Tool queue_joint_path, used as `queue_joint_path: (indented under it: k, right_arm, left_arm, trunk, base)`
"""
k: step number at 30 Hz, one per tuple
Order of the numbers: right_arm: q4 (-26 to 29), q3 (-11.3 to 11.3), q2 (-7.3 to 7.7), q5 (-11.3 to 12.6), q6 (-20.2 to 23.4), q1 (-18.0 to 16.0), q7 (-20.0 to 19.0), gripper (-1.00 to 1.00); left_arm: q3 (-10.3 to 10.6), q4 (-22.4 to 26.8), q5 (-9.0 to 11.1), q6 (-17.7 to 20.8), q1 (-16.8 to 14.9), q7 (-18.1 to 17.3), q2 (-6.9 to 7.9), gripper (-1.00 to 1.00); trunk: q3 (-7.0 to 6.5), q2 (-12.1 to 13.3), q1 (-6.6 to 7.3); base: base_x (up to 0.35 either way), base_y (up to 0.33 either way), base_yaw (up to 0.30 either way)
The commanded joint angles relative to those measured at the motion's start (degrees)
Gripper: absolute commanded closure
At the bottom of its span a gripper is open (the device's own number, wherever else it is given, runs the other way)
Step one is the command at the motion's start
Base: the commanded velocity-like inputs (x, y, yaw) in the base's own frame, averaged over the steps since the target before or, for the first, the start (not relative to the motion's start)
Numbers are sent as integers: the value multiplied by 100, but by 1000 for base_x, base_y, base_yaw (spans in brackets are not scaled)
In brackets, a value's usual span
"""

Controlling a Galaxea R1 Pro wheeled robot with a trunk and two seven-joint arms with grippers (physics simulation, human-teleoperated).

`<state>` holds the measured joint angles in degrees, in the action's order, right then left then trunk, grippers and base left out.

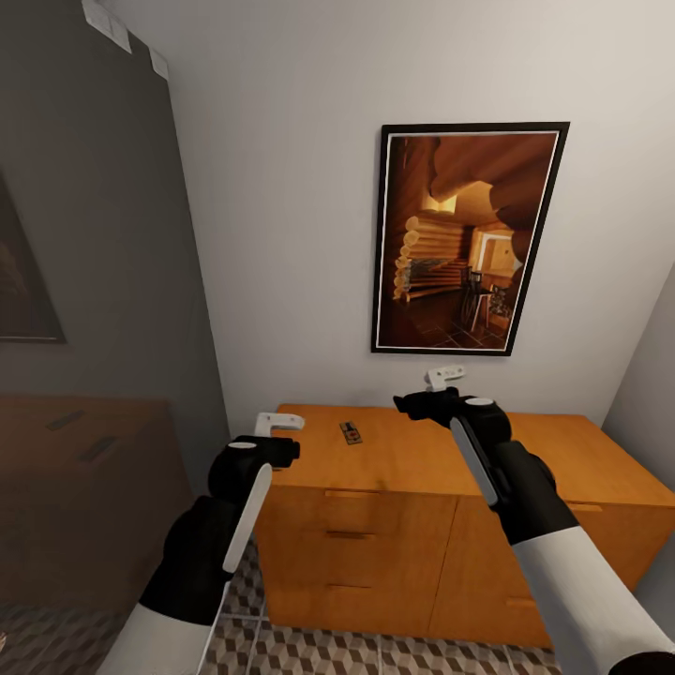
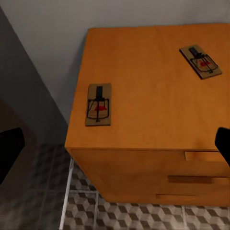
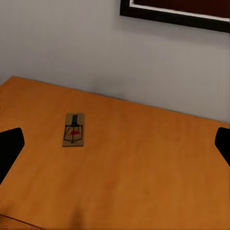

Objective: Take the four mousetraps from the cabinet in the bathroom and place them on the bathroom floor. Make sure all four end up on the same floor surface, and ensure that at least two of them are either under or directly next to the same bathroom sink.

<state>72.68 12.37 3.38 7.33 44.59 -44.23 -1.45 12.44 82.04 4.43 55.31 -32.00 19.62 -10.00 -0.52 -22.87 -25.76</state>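
**Both arms over the cabinet, mousetraps on its top**

Head view: low orange-brown cabinet [image 1: 450, 525] stands against a white wall, drawers on its front. One mousetrap [image 1: 351, 432] visible on the cabinet top, toward the rear, between the two arms. A dark-framed picture [image 1: 467, 238] of a log interior hangs on the wall above. A grey wall panel [image 1: 94, 234] runs along the left side. Cube-patterned bathroom floor [image 1: 375, 656] shows below the cabinet front.

Left gripper [image 1: 278, 424]: held over the cabinet's left front corner. In the left wrist view its two dark fingertips [image 2: 9, 148] sit at opposite edges of the picture, well apart, nothing between them. So jaws wide, empty.

Left wrist view: two mousetraps on the cabinet top. One [image 2: 98, 104] lies near the cabinet's side edge, not far from the front edge. The other [image 2: 201, 61] lies farther in, turned at an angle. Both flat, well apart from each other. Neither touched by the gripper.

Right gripper [image 1: 443, 377]: raised over the rear middle of the cabinet top, close to the wall. In the right wrist view its fingertips [image 3: 10, 146] again show at opposite edges; jaws wide, holding nothing.

Right wrist view: one mousetrap [image 3: 74, 129] flat on the orange top, clear of the fingers, the picture frame's lower edge [image 3: 177, 14] on the wall beyond.
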Motion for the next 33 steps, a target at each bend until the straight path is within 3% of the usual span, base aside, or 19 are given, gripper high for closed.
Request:
queue_joint_path:
  k: [1,11,17,22,33]
  right_arm:
    - [-21,14,1,34,24,-13,8,-100]
    - [-115,291,-57,40,40,-48,8,-100]
    - [-128,388,-64,41,41,-50,12,-100]
    - [-162,417,-65,36,37,-50,9,-100]
    - [-191,417,-61,21,-15,-39,1,-100]
  left_arm:
    - [5,-8,51,19,-8,47,0,-100]
    - [-9,-82,65,4,-25,-23,0,-100]
    - [3,-571,71,-264,-26,-41,0,-100]
    - [40,-1300,69,-800,-26,-43,0,-100]
    - [53,-1492,69,-1039,-26,-35,0,-100]
  trunk:
    - [3,-5,-2]
    - [3,-5,-2]
    - [3,-5,-2]
    - [3,-5,-2]
    - [3,-5,-2]
  base:
    - [0,0,0]
    - [0,0,0]
    - [0,0,0]
    - [7,0,0]
    - [94,0,0]
